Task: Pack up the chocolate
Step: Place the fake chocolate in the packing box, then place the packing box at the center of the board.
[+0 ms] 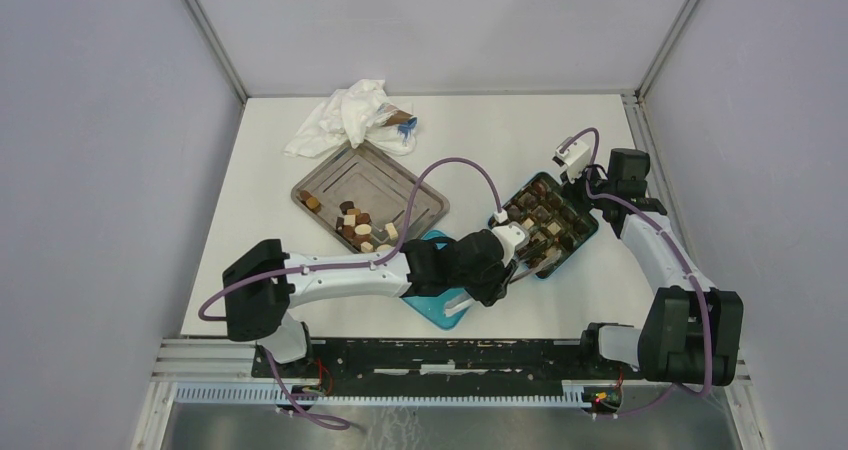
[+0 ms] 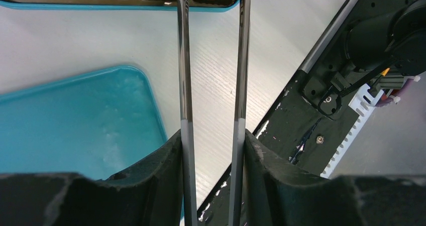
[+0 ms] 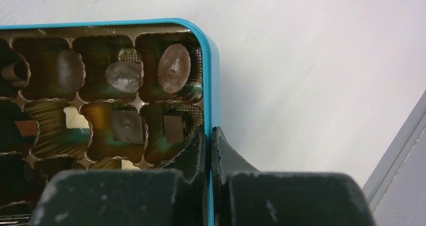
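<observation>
The chocolate [image 1: 360,225] lay partly as a loose cluster of small brown and cream lumps on a dull, ribbed metal tray [image 1: 330,170], and partly in the teal box [image 1: 590,232] to its right. There each piece sat in its own glossy, gold, scalloped cup. In the right wrist view an oval mid-brown piece [image 3: 173,68], a dark rounded one [image 3: 123,77] and two flat squares [image 3: 125,125] filled the cups nearest the corner. The right gripper [image 3: 211,135] was pinched tight on the box's thin right wall, one finger inside and one outside. Matte white table [image 3: 321,75] ran from that wall to a grey frame rail. The left gripper [image 2: 212,138] was clenched on slim polished steel tongs [image 2: 185,85]. Their two blades stood apart and reached over the box's near rim, and the tips were cut off by the frame. Below them lay the smooth teal lid [image 2: 75,120] with its rounded corner, with a strip of table between it and the black base rail [image 2: 301,135]. Crumpled white wrapping [image 1: 340,115] lay behind the tray.
</observation>
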Tool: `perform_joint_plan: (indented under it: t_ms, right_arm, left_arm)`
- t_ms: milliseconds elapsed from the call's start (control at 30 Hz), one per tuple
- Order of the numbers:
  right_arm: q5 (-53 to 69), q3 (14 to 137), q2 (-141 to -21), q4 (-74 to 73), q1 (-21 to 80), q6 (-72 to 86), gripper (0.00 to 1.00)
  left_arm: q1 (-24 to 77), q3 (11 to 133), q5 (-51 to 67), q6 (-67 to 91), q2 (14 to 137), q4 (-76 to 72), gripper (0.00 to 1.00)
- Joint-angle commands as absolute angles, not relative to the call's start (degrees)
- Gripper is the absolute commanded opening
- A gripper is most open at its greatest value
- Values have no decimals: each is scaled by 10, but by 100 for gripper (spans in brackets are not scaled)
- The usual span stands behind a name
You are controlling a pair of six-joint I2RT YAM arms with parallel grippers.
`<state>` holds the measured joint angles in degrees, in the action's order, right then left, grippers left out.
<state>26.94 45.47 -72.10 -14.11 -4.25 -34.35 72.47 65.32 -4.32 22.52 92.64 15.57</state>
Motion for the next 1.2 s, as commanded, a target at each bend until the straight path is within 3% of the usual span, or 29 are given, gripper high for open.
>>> perform_joint_plan:
  t_ms: [0, 400, 800, 967, 1167]
  right_arm:
    - [290, 473, -717, -109, -43, -339, 0]
    - [274, 478, -731, -114, -43, -335, 0]
    - [212, 506, -832, -122, -43, -295, 4]
    - [207, 517, -858, -130, -43, -287, 17]
    - [222, 520, -836, -137, -44, -286, 43]
  left_arm:
    - [729, 680, -60, 209, 925, 149, 48]
    - [731, 653, -92, 223, 865, 129, 42]
    - [726, 577, -190, 257, 783, 123, 41]
    - [711, 553, -227, 269, 761, 139, 40]
    - [666, 511, -247, 274, 706, 132, 40]
